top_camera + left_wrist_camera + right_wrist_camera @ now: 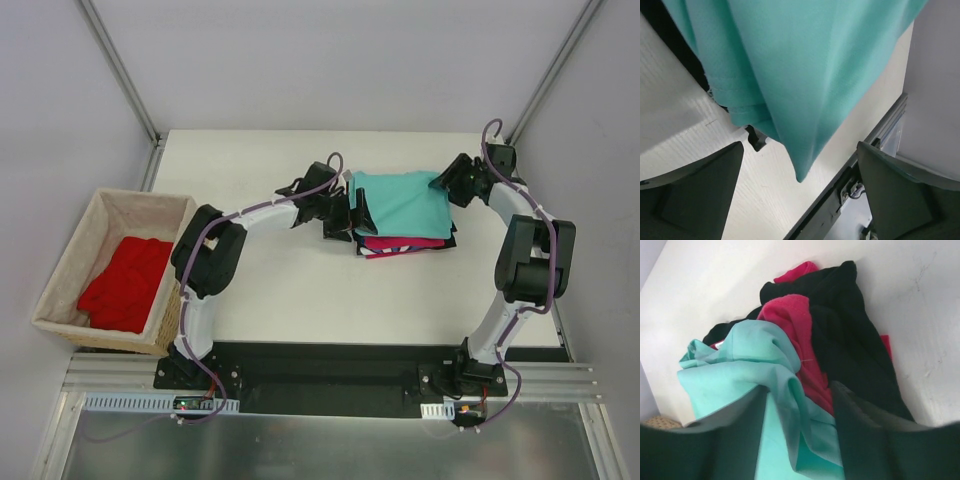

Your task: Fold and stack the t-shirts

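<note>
Left gripper (799, 155) is gaping empty, teal shirt (403, 203) just ahead; right gripper (800, 390) is sitting half open astride its fold.

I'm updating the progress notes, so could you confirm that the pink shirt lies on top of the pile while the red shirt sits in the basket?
Not quite: the teal shirt is on top of the pile, with the pink shirt beneath it, as the top view shows. The red shirt does sit in the basket.
</note>
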`<action>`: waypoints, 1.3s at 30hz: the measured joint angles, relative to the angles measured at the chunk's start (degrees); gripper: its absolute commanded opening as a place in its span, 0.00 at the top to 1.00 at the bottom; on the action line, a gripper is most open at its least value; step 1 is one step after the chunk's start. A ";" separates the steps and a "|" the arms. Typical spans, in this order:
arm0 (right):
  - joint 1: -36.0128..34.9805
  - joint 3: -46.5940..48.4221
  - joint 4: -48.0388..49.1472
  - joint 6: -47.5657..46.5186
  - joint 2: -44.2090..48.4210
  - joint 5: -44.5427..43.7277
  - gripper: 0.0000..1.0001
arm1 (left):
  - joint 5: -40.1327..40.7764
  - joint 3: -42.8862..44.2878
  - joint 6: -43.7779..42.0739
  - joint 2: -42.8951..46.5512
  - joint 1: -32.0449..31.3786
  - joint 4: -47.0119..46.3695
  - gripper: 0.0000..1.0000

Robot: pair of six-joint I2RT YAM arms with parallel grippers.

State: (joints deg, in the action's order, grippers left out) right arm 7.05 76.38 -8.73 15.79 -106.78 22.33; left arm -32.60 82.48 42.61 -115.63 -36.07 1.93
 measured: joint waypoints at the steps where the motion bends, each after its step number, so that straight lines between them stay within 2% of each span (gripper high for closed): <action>1: 0.02 0.00 0.07 0.04 0.00 -0.31 0.32 | 0.00 -0.02 0.20 -0.74 0.00 -0.02 0.01; 7: 0.07 -0.48 0.00 -0.87 0.37 -4.02 0.27 | 0.13 -0.94 0.13 -2.84 0.02 0.07 0.01; 12: 0.09 -2.60 -0.96 -2.16 5.97 -8.87 0.26 | 0.94 -2.64 -0.70 -1.75 0.28 0.22 0.01; 20: -2.21 2.89 -3.78 -3.93 20.09 -9.51 0.24 | 1.81 -3.67 -1.77 8.92 1.66 1.84 0.01; 26: -5.97 4.61 -3.48 -3.61 22.36 -6.84 0.24 | 2.27 -3.37 -1.68 15.72 1.95 1.73 0.01; 31: -8.13 -2.19 -2.27 -2.27 21.42 -6.16 0.24 | 2.56 0.26 -1.51 13.88 1.95 2.05 0.02; 39: -9.55 -14.32 -1.84 -0.83 23.45 -5.57 0.25 | 0.52 10.43 -1.20 4.55 1.95 1.79 0.04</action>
State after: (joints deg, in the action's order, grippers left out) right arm -2.50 62.06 -10.57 14.96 -83.33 16.75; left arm -32.08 92.90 41.41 -111.09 -34.13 3.73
